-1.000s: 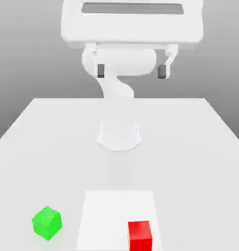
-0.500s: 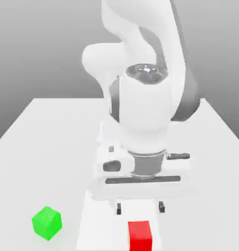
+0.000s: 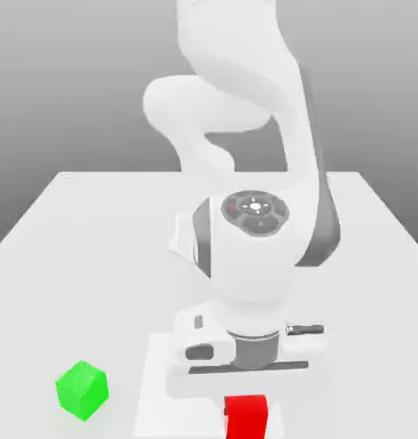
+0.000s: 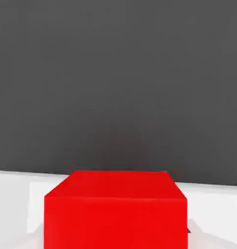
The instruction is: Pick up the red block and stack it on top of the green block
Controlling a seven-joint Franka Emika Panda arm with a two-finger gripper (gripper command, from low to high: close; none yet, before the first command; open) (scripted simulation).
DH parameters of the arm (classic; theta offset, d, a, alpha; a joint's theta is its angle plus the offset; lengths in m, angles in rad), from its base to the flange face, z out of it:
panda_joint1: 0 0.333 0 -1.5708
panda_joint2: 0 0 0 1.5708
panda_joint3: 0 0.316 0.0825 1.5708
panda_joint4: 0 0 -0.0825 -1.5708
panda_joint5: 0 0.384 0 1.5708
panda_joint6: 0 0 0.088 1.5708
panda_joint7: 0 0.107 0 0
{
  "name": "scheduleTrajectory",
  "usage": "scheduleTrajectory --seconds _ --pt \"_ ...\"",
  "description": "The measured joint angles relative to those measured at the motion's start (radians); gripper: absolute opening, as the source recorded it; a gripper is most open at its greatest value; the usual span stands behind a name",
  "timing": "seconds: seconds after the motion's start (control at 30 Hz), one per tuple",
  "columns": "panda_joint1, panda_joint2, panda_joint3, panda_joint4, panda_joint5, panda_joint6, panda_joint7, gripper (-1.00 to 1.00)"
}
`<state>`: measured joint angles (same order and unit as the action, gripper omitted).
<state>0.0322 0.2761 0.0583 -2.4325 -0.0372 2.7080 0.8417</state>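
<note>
The red block (image 3: pixel 246 418) sits near the table's front edge, on the exterior view's right side of a white square patch (image 3: pixel 156 386). My gripper (image 3: pixel 245 377) hangs directly over it, and the hand's body covers the block's top edge. In the hand view the red block (image 4: pixel 115 211) is very close, seen from just above and to one side. The green block (image 3: pixel 81 389) rests on the table toward the exterior view's left, well apart from the gripper and the red block.
The arm's base (image 3: pixel 209 236) stands at the middle of the white table (image 3: pixel 66 257), behind the hand. Open tabletop lies between the two blocks and along both sides.
The arm swung down from high above the base and has kept descending. The hand now sits right over the red block and hides its top. Neither block has moved.
</note>
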Motion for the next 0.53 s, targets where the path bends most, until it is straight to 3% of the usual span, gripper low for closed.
scheduleTrajectory --seconds 0.23,0.4,0.43,0.53 --pt "-0.163 -0.145 -0.173 -0.062 0.056 -0.083 0.084 -1.00" --pt "-0.252 -0.035 -0.216 -0.066 0.134 0.028 0.078 -1.00" --pt "-0.258 -0.013 -0.211 -0.065 0.144 0.048 0.072 1.00" --pt "-0.258 -0.013 -0.211 -0.065 0.144 0.048 0.072 1.00"
